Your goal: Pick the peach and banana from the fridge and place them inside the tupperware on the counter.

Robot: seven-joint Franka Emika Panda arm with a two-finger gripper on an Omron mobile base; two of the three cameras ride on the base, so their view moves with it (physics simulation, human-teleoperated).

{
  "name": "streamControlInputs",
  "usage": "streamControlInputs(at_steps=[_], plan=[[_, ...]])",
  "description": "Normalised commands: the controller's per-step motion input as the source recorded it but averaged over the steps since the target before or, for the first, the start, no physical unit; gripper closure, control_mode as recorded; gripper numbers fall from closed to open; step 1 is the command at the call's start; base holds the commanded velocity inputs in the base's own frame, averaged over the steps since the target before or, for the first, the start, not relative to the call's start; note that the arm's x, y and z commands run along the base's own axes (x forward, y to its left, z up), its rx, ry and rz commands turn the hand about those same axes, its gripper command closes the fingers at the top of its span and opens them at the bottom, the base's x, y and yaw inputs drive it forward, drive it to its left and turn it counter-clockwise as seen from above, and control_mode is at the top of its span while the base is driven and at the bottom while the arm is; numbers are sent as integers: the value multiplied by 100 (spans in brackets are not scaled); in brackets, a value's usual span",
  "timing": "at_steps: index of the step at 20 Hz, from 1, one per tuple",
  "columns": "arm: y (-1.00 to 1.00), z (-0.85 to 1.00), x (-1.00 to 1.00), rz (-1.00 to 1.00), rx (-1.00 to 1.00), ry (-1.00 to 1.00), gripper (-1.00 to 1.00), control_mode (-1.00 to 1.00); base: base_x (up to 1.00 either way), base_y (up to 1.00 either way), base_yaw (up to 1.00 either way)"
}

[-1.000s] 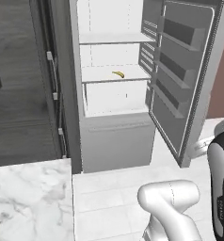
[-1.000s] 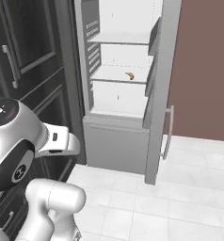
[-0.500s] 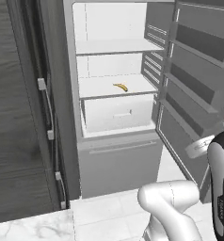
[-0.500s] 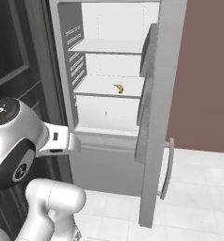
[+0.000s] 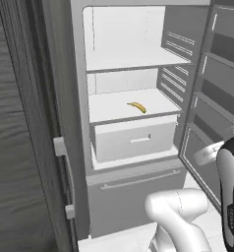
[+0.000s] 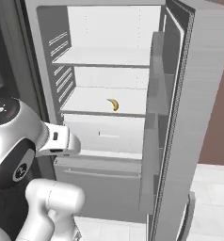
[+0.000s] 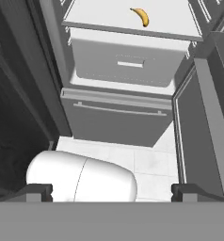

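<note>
now that the base has rolled closer, the fridge [image 5: 79, 147] looms, banana [image 7: 141, 16] at twelve o'clock, jaws wide and empty.

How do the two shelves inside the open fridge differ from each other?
The lower shelf carries the banana; the upper shelf has nothing on it. The lower shelf sits right above the white drawer, while the upper shelf has open space under it. Both are white, flat and level, inside the fridge.
</note>
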Motion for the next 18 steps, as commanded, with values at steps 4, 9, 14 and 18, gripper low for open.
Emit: streamControlInputs(at_steps=[4, 9, 14, 18], plan=[[0, 0, 0, 0, 0, 0, -100, 100, 73, 39, -13], [0, 0, 0, 0, 0, 0, -100, 100, 66, 31, -12], [0, 0, 0, 0, 0, 0, -100, 100, 61, 24, -11], [10, -20, 30, -4, -5, 0, -100, -100, 32, 13, -5]])
